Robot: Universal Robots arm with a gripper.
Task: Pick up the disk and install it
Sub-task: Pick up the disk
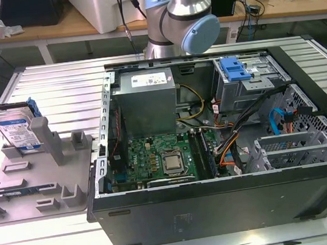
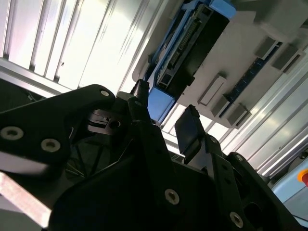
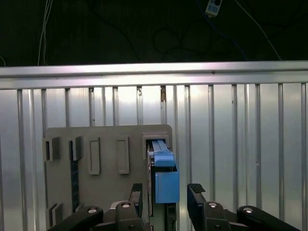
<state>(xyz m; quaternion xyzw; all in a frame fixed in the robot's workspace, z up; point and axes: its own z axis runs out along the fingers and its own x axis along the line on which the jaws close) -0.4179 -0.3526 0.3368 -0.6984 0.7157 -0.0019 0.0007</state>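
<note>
Exterior view, disk (image 1: 15,129): standing on edge in the grey fixture (image 1: 53,187), labelled face showing, blue carrier framing it.
Where: on the slatted table (image 1: 59,81) at the exterior view's left, well apart from the open computer case (image 1: 219,210).
Long axis: in the first wrist view the disk shows edge-on, a thin line with the blue carrier end facing the camera, and that line runs square to the line joining the two fingers (image 3: 196,192).
Jaws: part open on the gripper (image 3: 167,195) and holding nothing.
Disk from jaws: straight ahead of the gap and centred in it, its thin side set to the opening. Both wrist views show daylight between tips and carrier, so no contact.
Stage: by my reading it's lined up over the pick, with the grasp not yet made.
Case: grey drive cage (image 1: 247,84) with its blue latch (image 1: 234,68) sits at the case's far corner, toward the exterior view's right.
Arm: the arm (image 1: 181,15) rises behind the case.
</note>
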